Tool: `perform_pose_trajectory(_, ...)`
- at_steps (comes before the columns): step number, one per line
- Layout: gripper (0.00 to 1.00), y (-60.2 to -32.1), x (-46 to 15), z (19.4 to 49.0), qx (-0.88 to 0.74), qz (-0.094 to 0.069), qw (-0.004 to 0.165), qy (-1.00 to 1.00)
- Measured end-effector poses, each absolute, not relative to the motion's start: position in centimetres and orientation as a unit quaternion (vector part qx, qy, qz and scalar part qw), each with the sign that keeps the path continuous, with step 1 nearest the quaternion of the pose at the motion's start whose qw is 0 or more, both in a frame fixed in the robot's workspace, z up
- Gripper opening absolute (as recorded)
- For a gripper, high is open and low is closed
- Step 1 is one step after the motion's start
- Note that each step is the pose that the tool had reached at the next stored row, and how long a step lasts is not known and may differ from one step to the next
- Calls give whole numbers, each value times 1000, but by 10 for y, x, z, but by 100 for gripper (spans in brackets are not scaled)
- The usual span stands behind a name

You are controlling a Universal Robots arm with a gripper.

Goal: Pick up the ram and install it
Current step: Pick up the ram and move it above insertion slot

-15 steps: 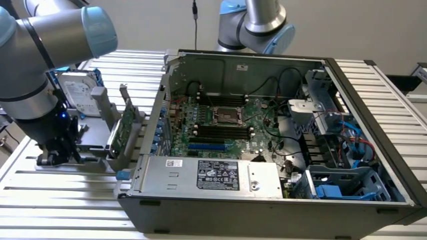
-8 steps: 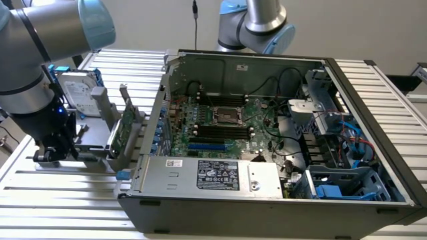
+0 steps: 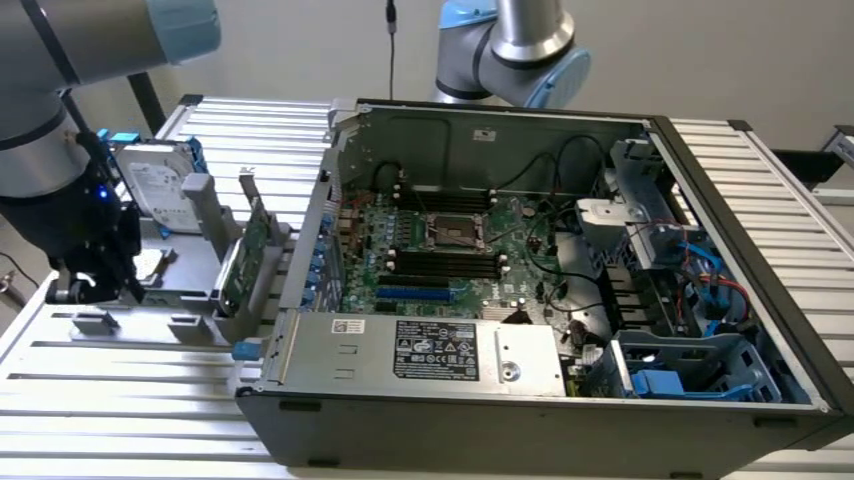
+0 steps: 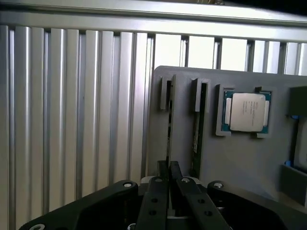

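Note:
In the wrist view the ram (image 4: 169, 134) is held on edge in my gripper, lifted out of its slot in the grey holder (image 4: 230, 158), seen as a thin dark strip. My gripper (image 4: 169, 167) sits over its near end, black fingers (image 4: 158, 191) pressed together on the strip. A second stick (image 4: 196, 136) stands in the neighbouring slot. In the exterior view my gripper (image 3: 96, 290) is low at the holder (image 3: 180, 265) on the exterior view's left, outside the open computer case (image 3: 534, 300). The motherboard's black memory slots (image 3: 441, 265) lie above and below the processor socket (image 3: 454, 232).
A processor chip (image 4: 247, 111) rests in a holder pocket beside the sticks. A silver hard drive with blue rails (image 3: 154, 185) and a green expansion card (image 3: 247, 258) stand in the holder. A second arm (image 3: 514, 45) rises behind the case. The table (image 3: 120, 400) is ribbed aluminium.

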State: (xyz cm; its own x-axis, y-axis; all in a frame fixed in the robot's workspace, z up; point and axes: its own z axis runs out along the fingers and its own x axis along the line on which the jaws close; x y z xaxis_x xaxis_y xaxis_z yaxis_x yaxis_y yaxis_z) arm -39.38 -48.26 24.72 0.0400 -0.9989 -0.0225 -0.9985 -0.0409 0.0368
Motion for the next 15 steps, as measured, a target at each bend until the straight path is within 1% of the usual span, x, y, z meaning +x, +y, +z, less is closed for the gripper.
perform_pose_trajectory(6,13,-483,-391,275,722,-21,5,-692)
perform_pose_trajectory(15,13,-483,-371,313,729,-25,1,-684)
